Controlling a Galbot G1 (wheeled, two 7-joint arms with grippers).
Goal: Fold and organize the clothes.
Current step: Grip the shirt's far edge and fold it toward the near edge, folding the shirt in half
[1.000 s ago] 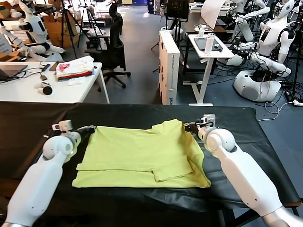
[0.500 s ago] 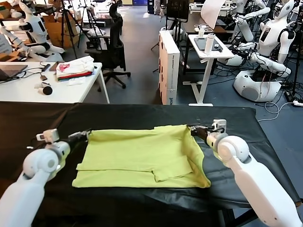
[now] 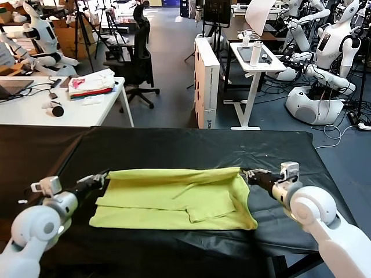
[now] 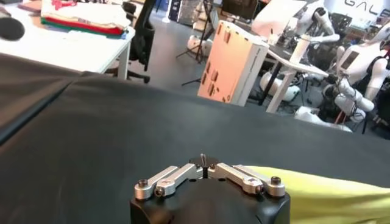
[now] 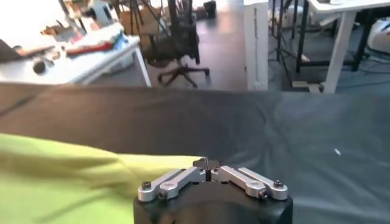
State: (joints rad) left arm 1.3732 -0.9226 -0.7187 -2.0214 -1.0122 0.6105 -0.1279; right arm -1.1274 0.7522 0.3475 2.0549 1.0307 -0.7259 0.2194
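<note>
One T-shirt (image 3: 174, 197), two closed end effectors: left end effector (image 3: 99, 176), right end effector (image 3: 248, 172).

A robotics laboratory is shown. White humanoid robots on round bases (image 3: 324, 63) are parked along the far right, among camera tripods (image 3: 87, 29), trailing floor cables (image 3: 339, 130) and a black swivel office chair (image 3: 139, 58). A white desk with a laptop (image 3: 14, 87) and a small white standing table (image 3: 258, 61) are set on a grey floor beyond the black-clothed worktop (image 3: 191, 145).
</note>
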